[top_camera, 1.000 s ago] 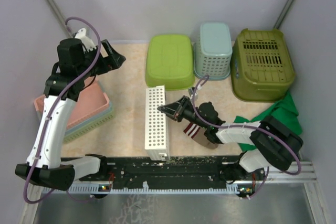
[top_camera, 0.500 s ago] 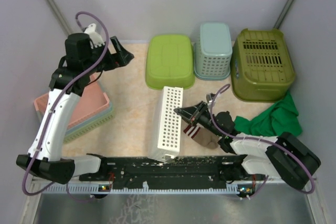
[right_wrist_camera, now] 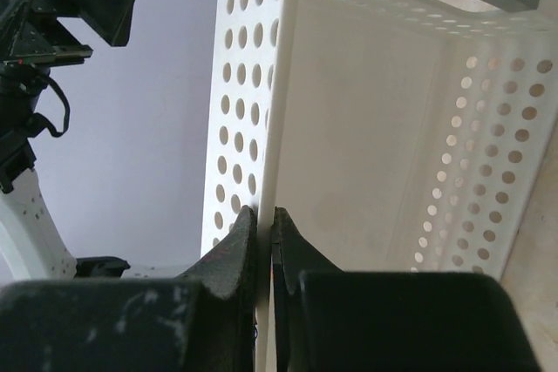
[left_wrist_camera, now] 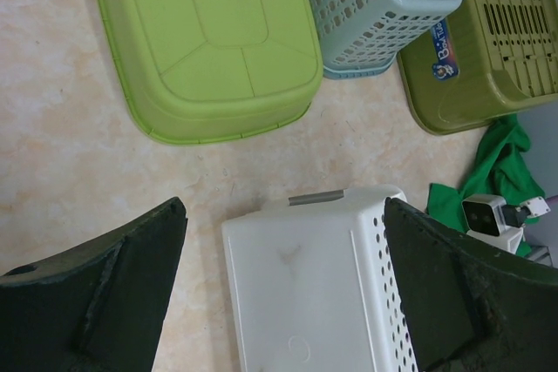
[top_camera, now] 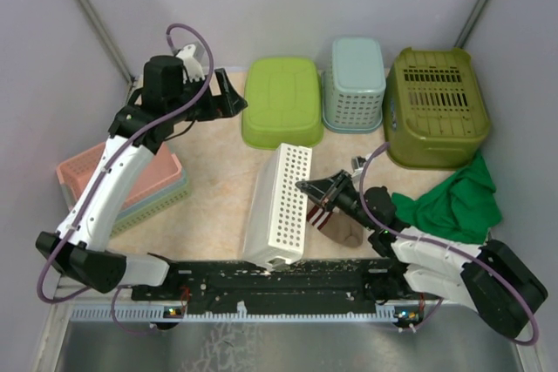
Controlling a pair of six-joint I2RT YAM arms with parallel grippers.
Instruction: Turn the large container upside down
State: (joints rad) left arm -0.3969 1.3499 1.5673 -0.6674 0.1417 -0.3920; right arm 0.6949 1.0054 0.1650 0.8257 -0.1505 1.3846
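The large white container [top_camera: 281,206] stood tilted on the table [top_camera: 218,189], near the front edge and between the two arms. In the top view its smooth bottom faced up and to the left, and one long wall with round holes faced up and to the right. The near end rested close to the black rail at the arm bases.

The right gripper [top_camera: 307,187] reached to the container from the right side. In the right wrist view the right gripper [right_wrist_camera: 264,217] was clamped on the thin edge of the long perforated wall. One of the fingers [right_wrist_camera: 228,254] pressed on the outer side and the other on the inner side, with only the wall between them. The open inside of the container [right_wrist_camera: 366,128] was seen past the fingers, and a grey handle at its far end.

The left gripper [top_camera: 231,104] hung above the table beside a lime green tub [top_camera: 282,102], well apart from the container. In the left wrist view its fingers [left_wrist_camera: 131,276] were wide apart and held nothing. The container [left_wrist_camera: 305,294] lay below and between them without touching.

Behind the container the lime tub, a pale blue basket [top_camera: 354,83] and an olive basket [top_camera: 436,106] stood bottom up. A green cloth [top_camera: 453,202] lay to the right.
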